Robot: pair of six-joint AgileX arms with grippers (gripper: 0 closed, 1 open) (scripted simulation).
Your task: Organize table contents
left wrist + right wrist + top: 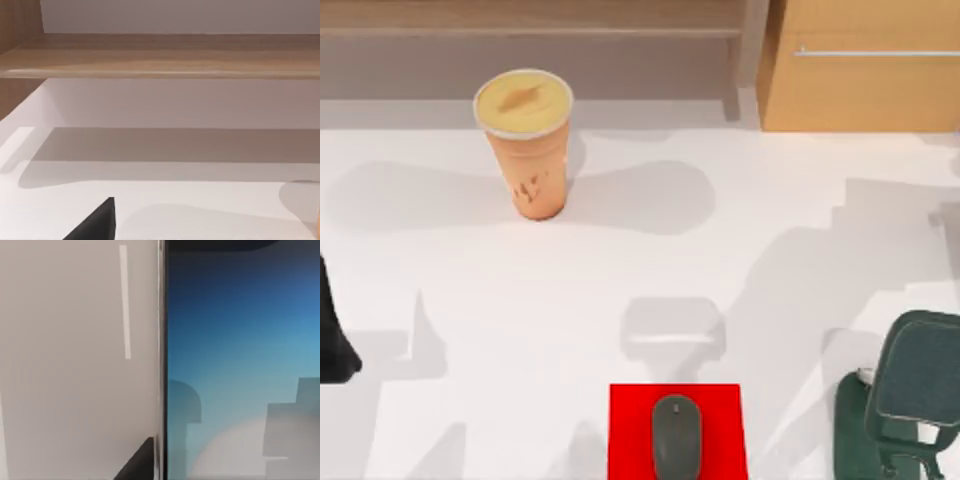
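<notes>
The tall orange-tan cup [527, 150] with a yellow top stands upright at the back left of the white table [520, 330]. The dark grey mouse [677, 437] lies on the red pad [630, 430] at the front edge. In the right wrist view the smartphone [240, 355] with its blue-white glowing screen sits very close, and my right gripper is shut on it, one dark finger [140, 462] against its edge. My left arm [332, 340] rests at the table's left edge, and its wrist view looks toward the wooden shelf [160, 55].
A dark green stand [910, 400] sits at the front right corner. A light wooden cabinet [865, 70] with a metal handle stands at the back right, and a wooden shelf [530, 20] runs along the back. Broad shadows fall across the table's right half.
</notes>
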